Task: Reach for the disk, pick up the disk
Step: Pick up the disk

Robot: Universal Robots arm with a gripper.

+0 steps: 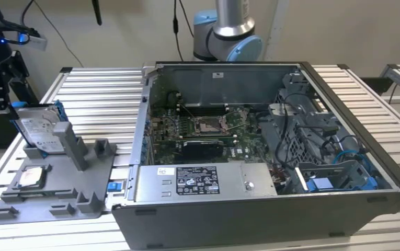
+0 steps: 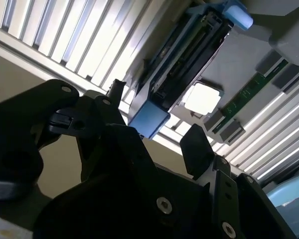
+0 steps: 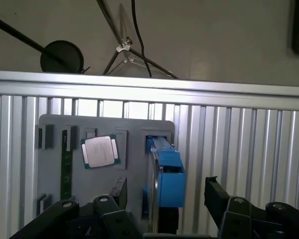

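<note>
Wide-open claw [image 3: 165,183] hangs above the disk [image 1: 39,128], gripping nothing. The disk stands on edge in a grey holder [image 1: 53,193] on the slatted surface [image 1: 102,89], at the exterior view's left of an open computer case [image 1: 255,157]. Its long axis is roughly upright, its label faces the near side.

Tabletop [image 1: 102,89]: slatted aluminium, carrying the case and the tray.
Computer case [image 1: 255,219]: open, lying on its side, to the exterior view's right of the tray.
Motherboard [image 1: 185,120]: green, inside the case.
Power supply [image 1: 200,180]: silver box with a white label, along the case's near wall.
Grey tray [image 1: 67,183]: moulded holder with recesses.
Silver square part [image 3: 99,151]: flat in a tray recess.
Memory stick [image 3: 66,159]: green, just beside the square part.
</note>
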